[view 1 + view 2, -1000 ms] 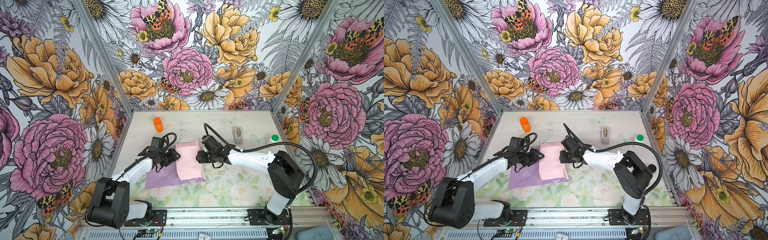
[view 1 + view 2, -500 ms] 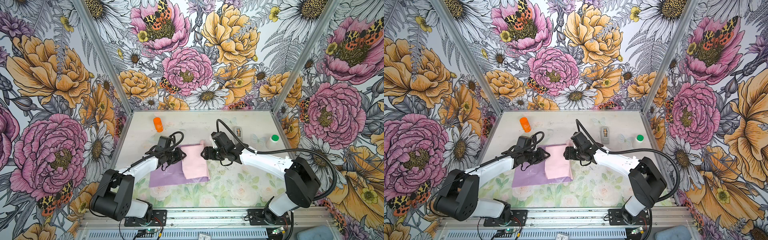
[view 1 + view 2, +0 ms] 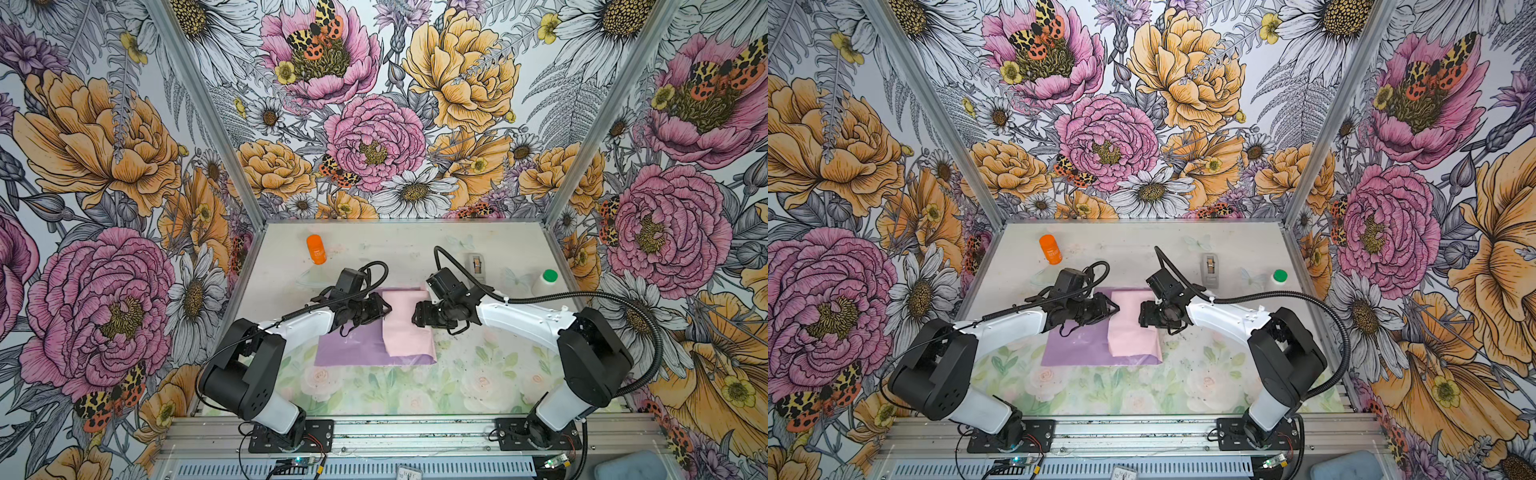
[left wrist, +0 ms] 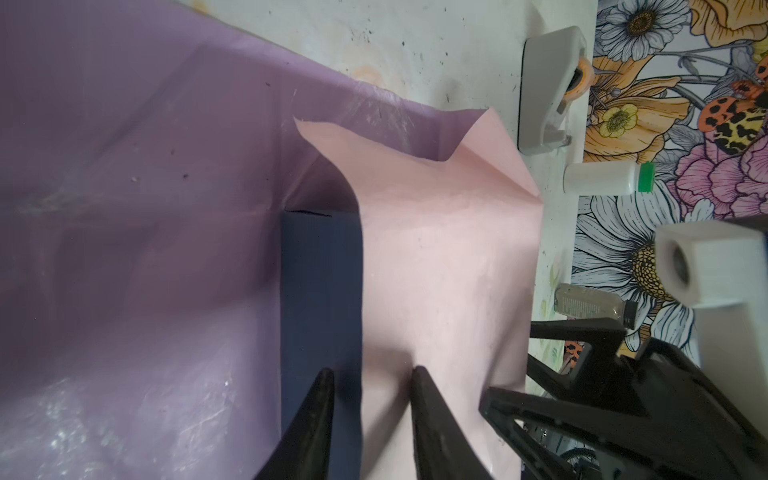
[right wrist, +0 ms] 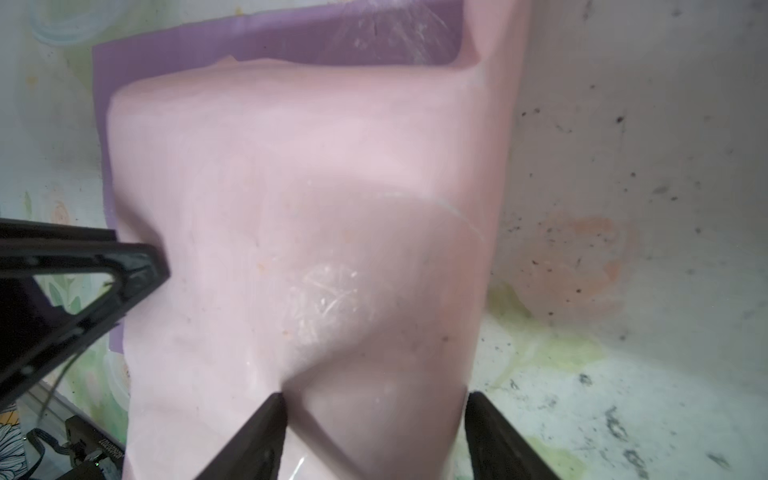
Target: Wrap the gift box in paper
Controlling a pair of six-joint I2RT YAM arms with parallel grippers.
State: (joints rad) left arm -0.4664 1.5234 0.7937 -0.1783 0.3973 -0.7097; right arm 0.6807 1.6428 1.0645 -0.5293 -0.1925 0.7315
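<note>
Orange bottle (image 3: 316, 249) (label too small to read) sits behind the paper (image 3: 349, 349).

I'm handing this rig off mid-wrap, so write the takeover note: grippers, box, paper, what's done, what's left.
Left gripper: jaws apart, tips at the flap's edge over the gift box.
Right gripper: jaws wide, at the flap's opposite side; nothing visibly clamped.
Paper: lilac side up on the table, one flap folded pink-side-up across the box.
Done: first flap over. Left: fold the remaining lilac part over, close the ends, tape; tape dispenser stands at the back.
</note>
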